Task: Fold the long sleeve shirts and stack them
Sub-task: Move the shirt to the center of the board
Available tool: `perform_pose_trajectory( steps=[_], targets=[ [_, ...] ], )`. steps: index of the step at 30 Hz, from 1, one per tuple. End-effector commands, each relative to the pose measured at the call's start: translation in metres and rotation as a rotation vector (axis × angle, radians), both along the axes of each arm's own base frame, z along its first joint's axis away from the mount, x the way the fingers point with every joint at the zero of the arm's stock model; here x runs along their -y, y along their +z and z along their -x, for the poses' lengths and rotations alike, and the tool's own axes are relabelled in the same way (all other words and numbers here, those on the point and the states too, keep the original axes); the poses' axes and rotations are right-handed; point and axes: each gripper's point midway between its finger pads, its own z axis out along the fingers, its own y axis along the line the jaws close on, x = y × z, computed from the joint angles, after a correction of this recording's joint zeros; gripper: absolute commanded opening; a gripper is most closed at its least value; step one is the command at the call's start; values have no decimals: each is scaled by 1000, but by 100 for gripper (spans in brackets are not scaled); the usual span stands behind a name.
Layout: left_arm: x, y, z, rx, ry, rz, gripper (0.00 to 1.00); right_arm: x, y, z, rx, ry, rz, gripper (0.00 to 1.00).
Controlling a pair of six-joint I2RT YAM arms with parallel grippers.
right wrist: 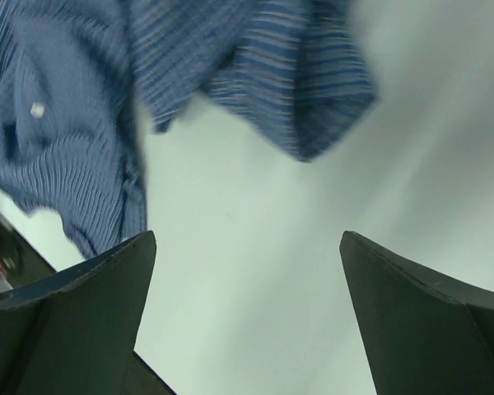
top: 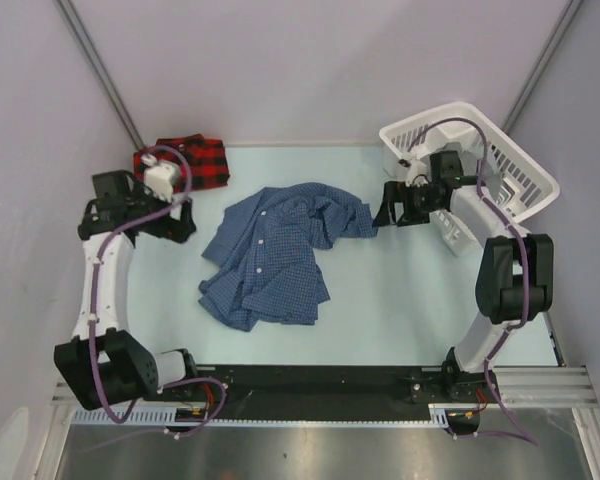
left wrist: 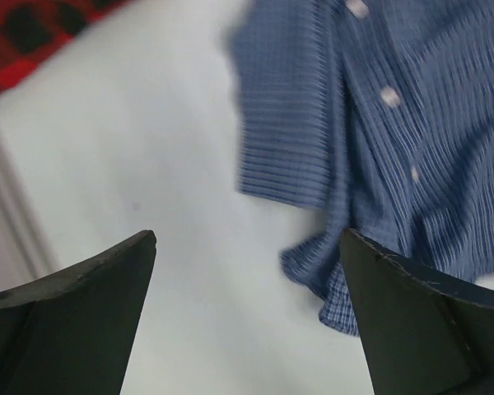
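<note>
**Item 1. Long sleeve shirts: two.**
- One dark blue fine-check shirt [top: 275,255] is lying crumpled in the middle of the table [top: 400,300], placket up and white buttons [left wrist: 389,96] showing. It is not yet folded.
- One red-and-black plaid shirt [top: 185,160] is sitting as a compact bundle behind and to the left of the blue shirt, well apart from it.

**Item 2. Grippers: two, both carrying nothing.**
- The left gripper [left wrist: 249,239] is hovering just beside the blue shirt's left edge, fingers spread wide over bare table.
- The right gripper [right wrist: 247,239] is hovering just beside the blue shirt's right sleeve end [right wrist: 313,123], fingers likewise spread, no cloth between them.

**Item 3. White laundry basket [top: 525,165]: one.** It is standing upright, to the right of and behind the blue shirt.

**Risks, as judged:**
- The blue shirt is bunching in several layers. A pinch at either edge is likely to be catching more than one layer, or only a fold, so the garment drags in a lump rather than spreading flat.
- One sleeve appears to be tucking under the body, and a fold made over it would be trapping the wrinkle.
- The left arm is working close to the plaid bundle, and a wide swing could be knocking it loose.
</note>
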Motion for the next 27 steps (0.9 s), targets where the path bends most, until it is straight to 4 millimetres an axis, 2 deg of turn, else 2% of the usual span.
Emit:
perform_pose_trajectory(
  steps=[1,3,4,5,6,8,9,10,11,12,13,15,17,18,19,20,21,22,23,24,25,26,27],
  targets=[
    [81,-39,59,-38,-491,-177,99,-42,48,26,253,310,93,98],
    [99,-55,71,-58,-582,-262,100,-47,33,21,264,310,124,98],
    [120,-71,84,-81,-674,-277,99,-48,30,15,279,305,134,97],
    [126,-79,88,-94,-701,-303,99,-48,33,0,321,287,155,96],
    [133,-89,91,-115,-726,-310,100,-48,25,-9,316,278,166,96],
    [156,-104,99,-117,-803,-324,100,-51,23,-31,348,265,185,95],
    [160,-113,99,-137,-814,-338,100,-54,33,-47,390,255,192,95],
    [173,-122,102,-122,-859,-354,100,-57,18,-59,383,259,204,95],
    [179,-127,103,-119,-875,-366,100,-57,14,-68,387,250,223,95],
    [181,-133,100,-116,-869,-400,100,-59,21,-84,416,238,228,95],
    [193,-143,99,-101,-896,-421,99,-60,3,-90,380,241,238,95],
    [198,-156,94,-101,-886,-464,100,-63,0,-104,381,235,250,95],
    [206,-171,90,-122,-880,-485,100,-68,-12,-102,371,270,247,93],
    [206,-176,87,-130,-871,-499,99,-69,-15,-100,367,280,247,89],
    [206,-187,83,-164,-862,-525,95,-72,-22,-95,349,298,246,74],
    [204,-190,81,-182,-856,-537,87,-73,-26,-91,338,309,239,67],
    [202,-192,81,-210,-860,-551,60,-73,-29,-87,325,317,237,60],
    [201,-192,82,-230,-866,-547,44,-71,-35,-79,293,332,233,40],
    [201,-191,84,-250,-862,-528,29,-71,-35,-72,274,352,207,28],
    [192,-182,78,-262,-813,-497,0,-69,-34,-67,266,370,203,15],
    [193,-175,79,-268,-802,-433,0,-65,-37,-55,220,377,191,0],
    [190,-158,76,-240,-772,-382,0,-60,-34,-51,210,367,184,0],
    [173,-145,67,-241,-705,-342,0,-49,-15,-51,234,333,166,0]
  ],
)
